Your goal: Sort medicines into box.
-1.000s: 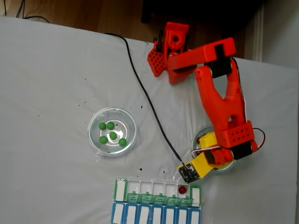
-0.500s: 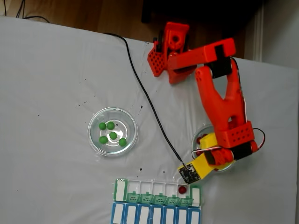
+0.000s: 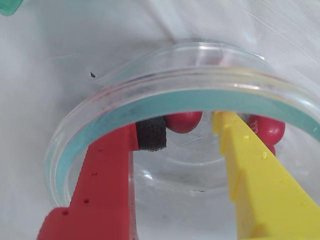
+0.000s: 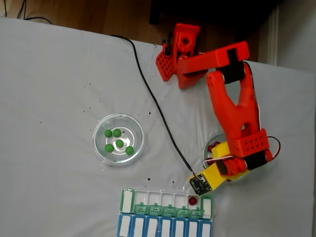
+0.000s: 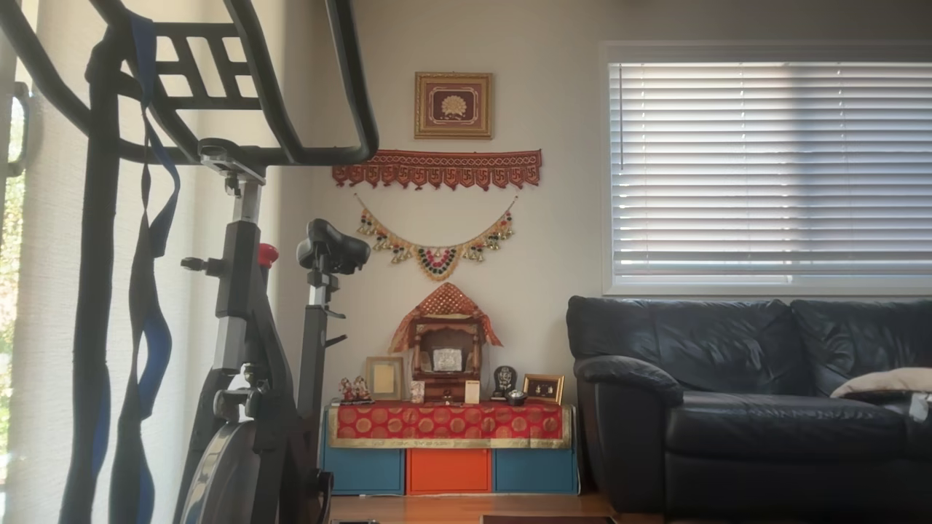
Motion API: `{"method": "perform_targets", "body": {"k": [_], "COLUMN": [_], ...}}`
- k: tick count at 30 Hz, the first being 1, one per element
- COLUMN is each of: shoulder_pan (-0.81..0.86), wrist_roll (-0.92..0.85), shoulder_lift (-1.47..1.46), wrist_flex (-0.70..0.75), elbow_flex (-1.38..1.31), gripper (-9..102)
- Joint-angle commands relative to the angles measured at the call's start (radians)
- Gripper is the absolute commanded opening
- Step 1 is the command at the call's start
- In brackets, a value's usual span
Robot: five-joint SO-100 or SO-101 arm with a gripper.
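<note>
Pincer [image 3: 182,135] lowered into a clear glass dish [image 3: 165,75], jaws parted, red finger [image 3: 100,190] with black pad to wrist-view left, yellow finger [image 3: 255,185] to the right; nothing gripped yet. One dark red ball [image 3: 183,121] just beyond the gap between the tips, two more red balls [image 3: 267,130] outside the yellow finger. In the fixed view, pincer [image 4: 223,163] over the same dish [image 4: 211,143] beside the arm [image 4: 234,108], on the white bench [image 4: 49,74].

Progress judged early: one red ball [image 4: 192,201] already in a compartment of the box [image 4: 165,212], just below the pincer at the frame's lower edge; remaining open compartments apparently bare. Five green balls [image 4: 118,140] untouched in a second dish [image 4: 119,138], well apart to fixed-view left. Several red balls left to move, then all the green.

Against the earlier fixed frames: arm and pincer shifted only slightly, nudged a little lower over the red dish; balls, dishes and box unchanged
</note>
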Motion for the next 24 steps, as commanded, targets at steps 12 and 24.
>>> {"method": "perform_targets", "body": {"k": [12,24], "shoulder_pan": [-0.012,-0.012], "wrist_roll": [0.003,0.018], "shoulder_lift": [0.055,0.064], "wrist_flex": [-0.017,-0.003], "elbow_flex": [-0.032,-0.035], "gripper": [7,2]}}
